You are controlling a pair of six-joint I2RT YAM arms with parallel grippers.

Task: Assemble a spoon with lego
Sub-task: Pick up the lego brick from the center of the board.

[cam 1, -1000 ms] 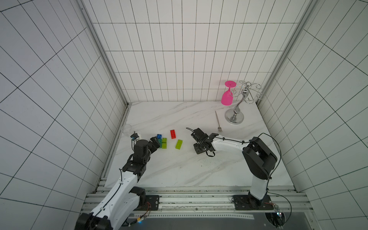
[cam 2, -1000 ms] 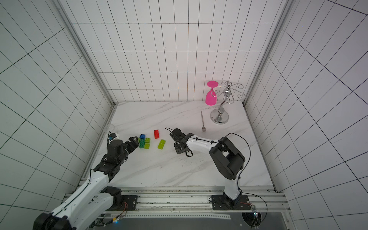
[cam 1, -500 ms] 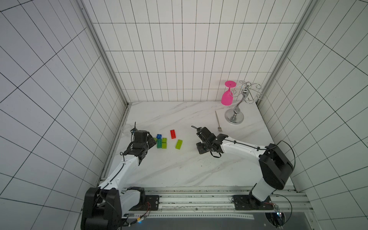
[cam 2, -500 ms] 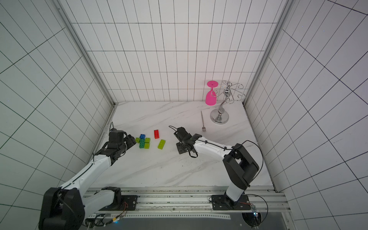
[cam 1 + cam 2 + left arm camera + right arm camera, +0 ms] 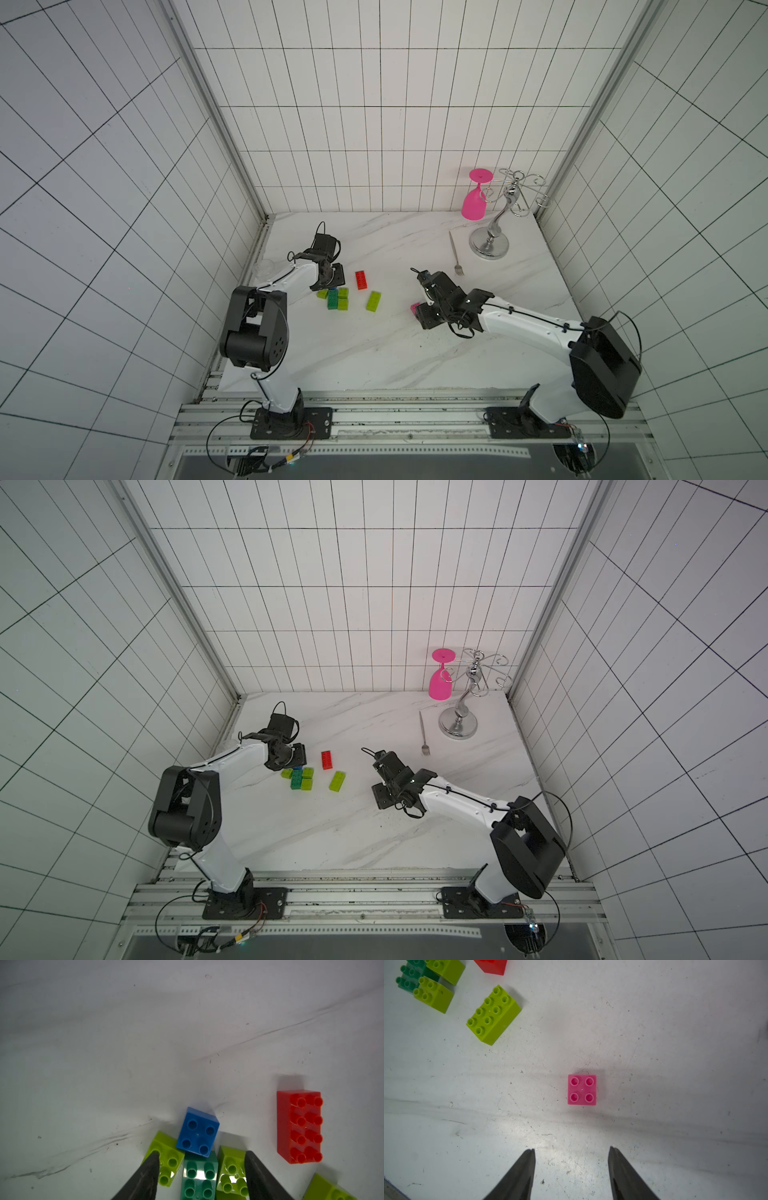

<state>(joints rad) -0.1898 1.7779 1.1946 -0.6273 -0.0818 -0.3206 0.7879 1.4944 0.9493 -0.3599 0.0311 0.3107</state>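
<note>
No whole spoon is in view; the lego lies as loose bricks on the marble table. In the left wrist view, a blue brick (image 5: pixel 197 1132) sits askew at the end of a dark-green brick (image 5: pixel 200 1176), which has lime bricks (image 5: pixel 166 1159) on either side. My left gripper (image 5: pixel 201 1154) hovers open over this cluster (image 5: pixel 337 299), its fingertips above the two lime bricks. A red brick (image 5: pixel 299 1126) and a long lime brick (image 5: pixel 373 301) lie apart to the right. A pink brick (image 5: pixel 582 1089) stands alone ahead of my open, empty right gripper (image 5: pixel 572 1148).
A metal fork (image 5: pixel 455 257) lies at the back right beside a chrome rack (image 5: pixel 490 245), from which a pink glass (image 5: pixel 473 199) hangs. A small clear cup (image 5: pixel 264 268) sits against the left wall. Tiled walls close in three sides.
My left arm has swung its elbow back; its gripper now sits over the far end of the green cluster with narrower jaws. My right jaws have widened and that arm has stretched out.
</note>
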